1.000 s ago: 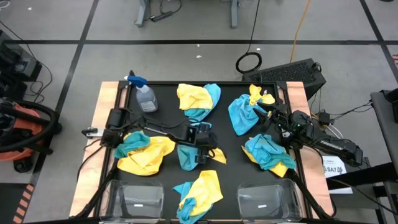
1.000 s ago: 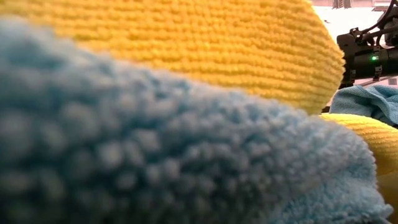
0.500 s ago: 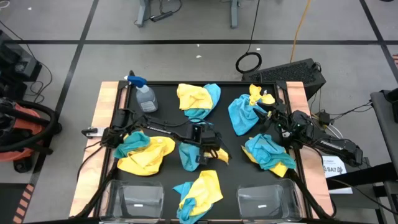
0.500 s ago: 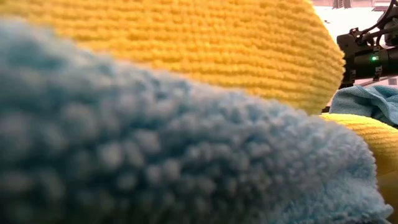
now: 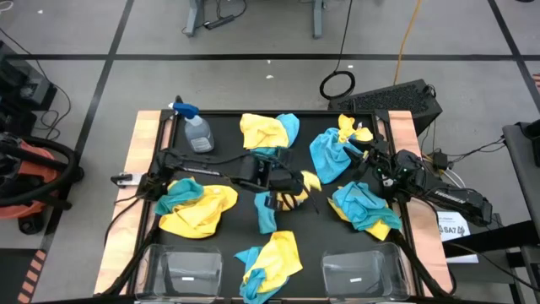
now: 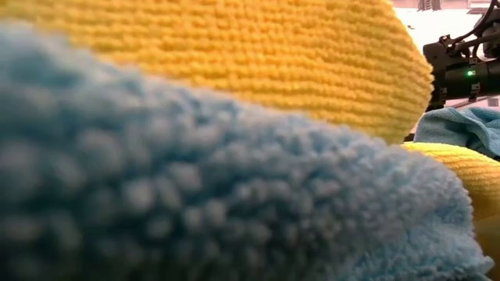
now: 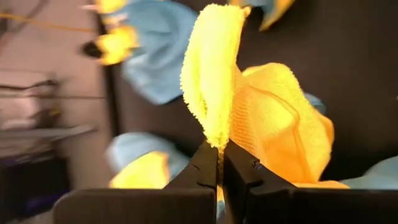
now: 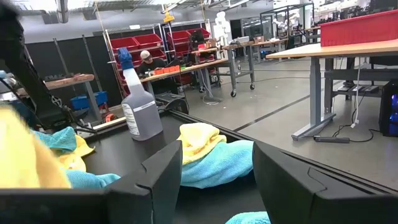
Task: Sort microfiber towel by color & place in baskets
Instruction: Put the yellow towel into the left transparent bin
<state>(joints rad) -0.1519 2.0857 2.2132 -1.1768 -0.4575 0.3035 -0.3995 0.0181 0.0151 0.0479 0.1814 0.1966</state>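
My left gripper (image 5: 294, 187) hangs over the middle of the black table, shut on a yellow microfiber towel (image 7: 261, 112). A turquoise towel (image 5: 266, 211) lies right below it. More mixed yellow and turquoise towels lie in heaps at the left (image 5: 198, 207), far middle (image 5: 268, 135), far right (image 5: 331, 152), right (image 5: 363, 207) and near middle (image 5: 270, 257). Two clear baskets (image 5: 190, 270) (image 5: 359, 270) stand at the near edge. My right gripper (image 8: 214, 168) waits open at the table's right side. My left gripper pinches a bunched fold of the yellow towel (image 7: 216, 134) between its two fingers. The fingers slant downward, coming from the table's left. The towel hangs crumpled beyond the fingertips, raised off the table. Whether its lowest part still touches the turquoise towel I cannot tell.
A clear spray bottle with a blue trigger (image 5: 196, 131) stands at the far left of the table. In the low view a yellow and turquoise towel heap (image 6: 195, 156) fills almost everything; a dark arm part (image 6: 461, 74) shows at the right.
My left gripper has taken hold of the yellow towel at the table's middle and has risen with it, drifting a little toward the far right and tipping less steeply. The yellow towel has come up off the table. The turquoise towel beneath is now drawn narrower.
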